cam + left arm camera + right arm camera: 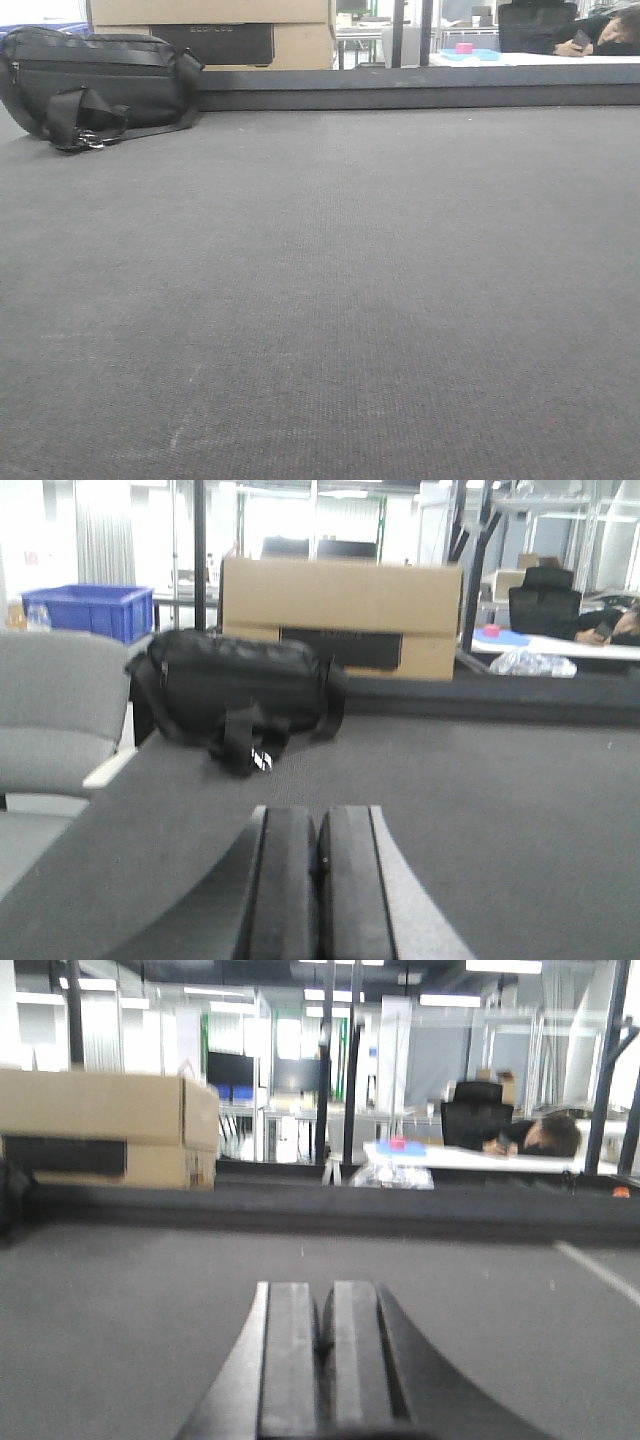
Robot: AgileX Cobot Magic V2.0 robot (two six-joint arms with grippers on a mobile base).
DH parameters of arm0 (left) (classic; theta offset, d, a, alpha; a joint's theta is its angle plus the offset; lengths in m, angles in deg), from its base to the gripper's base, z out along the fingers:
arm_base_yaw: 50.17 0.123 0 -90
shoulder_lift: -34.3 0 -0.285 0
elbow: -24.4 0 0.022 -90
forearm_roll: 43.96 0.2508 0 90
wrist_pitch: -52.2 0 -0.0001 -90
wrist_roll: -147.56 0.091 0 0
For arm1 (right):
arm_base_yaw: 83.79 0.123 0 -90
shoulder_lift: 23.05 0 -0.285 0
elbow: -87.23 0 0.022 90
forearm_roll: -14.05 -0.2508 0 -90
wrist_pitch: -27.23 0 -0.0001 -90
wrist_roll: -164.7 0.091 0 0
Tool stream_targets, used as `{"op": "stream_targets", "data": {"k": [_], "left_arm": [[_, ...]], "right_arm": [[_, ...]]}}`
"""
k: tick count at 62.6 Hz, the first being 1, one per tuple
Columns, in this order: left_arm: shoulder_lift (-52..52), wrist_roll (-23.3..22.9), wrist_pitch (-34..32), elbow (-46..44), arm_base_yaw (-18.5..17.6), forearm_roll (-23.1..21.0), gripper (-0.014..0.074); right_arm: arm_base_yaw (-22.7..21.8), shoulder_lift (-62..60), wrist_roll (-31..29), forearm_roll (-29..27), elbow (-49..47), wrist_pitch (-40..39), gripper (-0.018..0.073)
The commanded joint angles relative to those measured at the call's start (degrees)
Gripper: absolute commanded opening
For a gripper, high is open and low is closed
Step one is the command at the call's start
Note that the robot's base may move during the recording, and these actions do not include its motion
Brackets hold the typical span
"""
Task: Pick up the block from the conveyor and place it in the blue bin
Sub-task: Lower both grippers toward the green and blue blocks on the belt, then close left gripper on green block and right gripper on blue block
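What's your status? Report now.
Left gripper shut, right gripper shut, both empty. No block seen on conveyor. Black bag sits on it, far left.

Bright windows (280, 515) blow out white in the left wrist view; both wrist views are blurred, front view sharper.

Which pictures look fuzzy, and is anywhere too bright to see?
Front view: sharp, evenly lit; the conveyor weave and black bag look crisp. Left wrist view: soft all over, the left gripper blurry near the lens, windows behind the cardboard box washed out white. Right wrist view: fuzzy too, ceiling lights glaring.
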Motion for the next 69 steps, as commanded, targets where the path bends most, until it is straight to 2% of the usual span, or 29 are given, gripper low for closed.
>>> {"op": "stream_targets", "data": {"k": [1, 5, 14, 25, 39, 49, 65, 69], "left_arm": [[2.77, -0.01, 8.56, -6.79, 0.05, -0.02, -0.0111], [6.95, -0.01, 14.79, -11.99, 0.05, -0.02, -0.0111], [18.84, -0.01, 24.50, -21.43, 0.05, -0.67, -0.0111], [35.03, -0.01, 36.14, -31.96, 0.05, -3.33, -0.0111], [53.75, -0.01, 48.25, -42.73, 0.05, -3.53, -0.0111], [63.08, -0.01, 48.73, -46.36, 0.05, -3.53, -0.0111], [71.66, -0.01, 47.99, -46.71, 0.05, -3.53, -0.0111], [72.90, -0.01, 47.99, -46.71, 0.05, -3.53, -0.0111]], "right_arm": [[0.22, 2.66, -0.32, -0.58, -6.28, 6.33, -0.0162], [0.22, 6.45, -0.32, -1.94, -11.68, 14.25, -0.0162], [0.22, 17.70, -0.32, -2.61, -21.72, 30.90, -0.0162], [0.22, 33.36, -0.32, -2.41, -31.61, 45.52, -0.0162], [0.22, 52.24, -0.32, -1.93, -42.37, 62.03, -0.0162], [0.22, 61.85, -0.32, -1.93, -48.72, 62.82, -0.0162], [0.22, 72.47, -0.32, -1.93, -49.41, 62.35, -0.0160], [0.22, 75.04, -0.32, -1.69, -49.41, 62.27, -0.0127]]}}
